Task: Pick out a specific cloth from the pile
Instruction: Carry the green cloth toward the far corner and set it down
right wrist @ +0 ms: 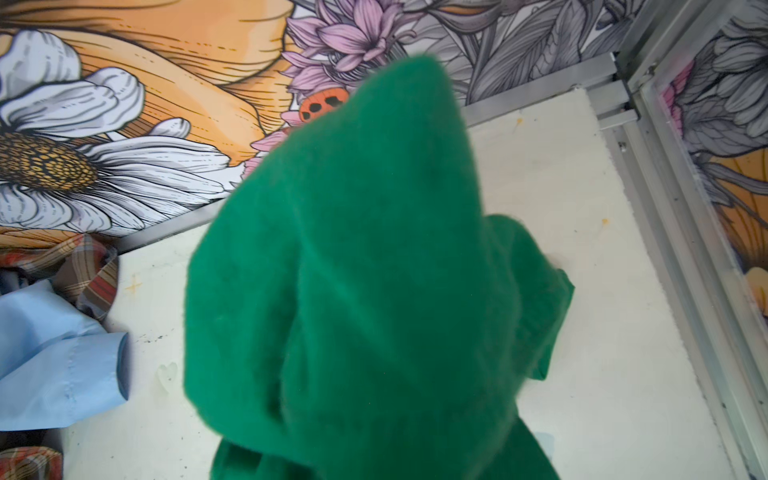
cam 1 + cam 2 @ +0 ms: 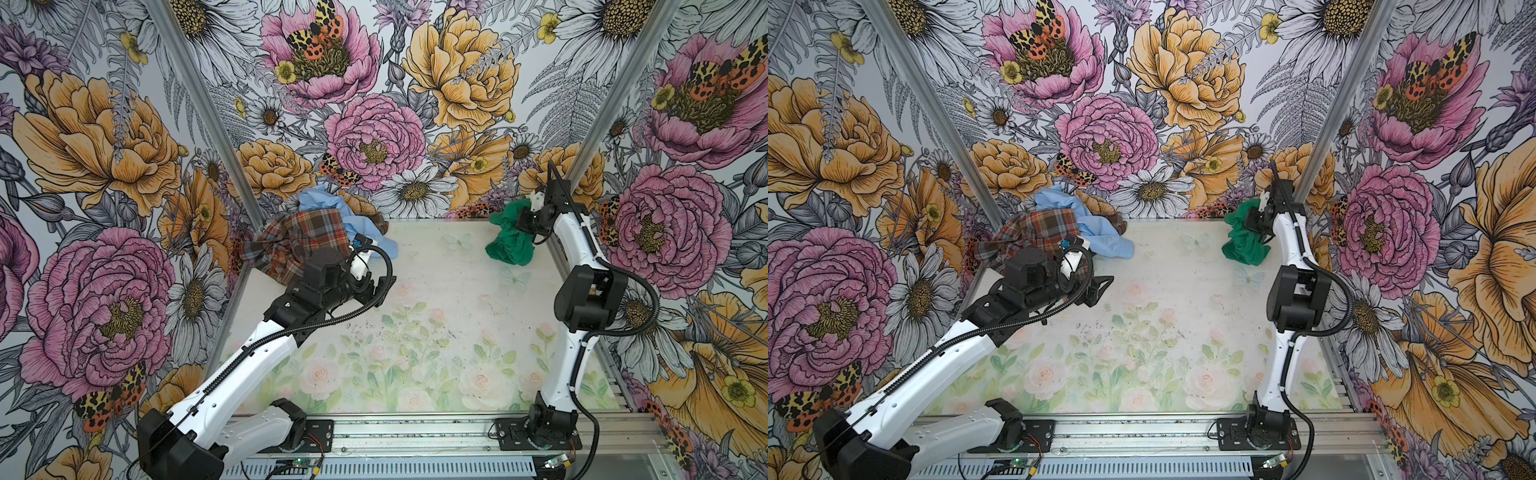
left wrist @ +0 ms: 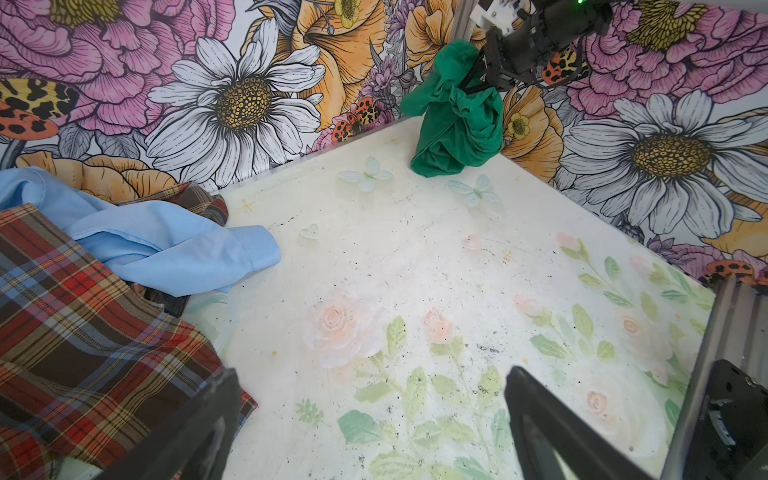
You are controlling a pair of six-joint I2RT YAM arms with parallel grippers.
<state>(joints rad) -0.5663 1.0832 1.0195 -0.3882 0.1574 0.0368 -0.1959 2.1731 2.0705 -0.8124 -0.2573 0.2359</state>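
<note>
While the right gripper (image 2: pixel 521 222) is pinching the cloth (image 2: pixel 505 245), its bottom perhaps touching the table (image 2: pixel 436 291), well apart from the pile (image 2: pixel 307 237), the left gripper (image 3: pixel 372 374) is hanging spread.

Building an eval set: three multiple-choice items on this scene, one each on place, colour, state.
1. The green cloth, versus the pile, is: A) buried in it B) apart, far right on the table C) touching its edge
2. The pile's plain cloth is: A) light blue B) yellow C) white
3. The right gripper is: A) open, empty B) shut on the green cloth C) out of view

B: bare table lies between them in both top views.
A: blue fabric drapes over the plaid shirt.
B: the cloth hangs from its closed jaws.
</note>
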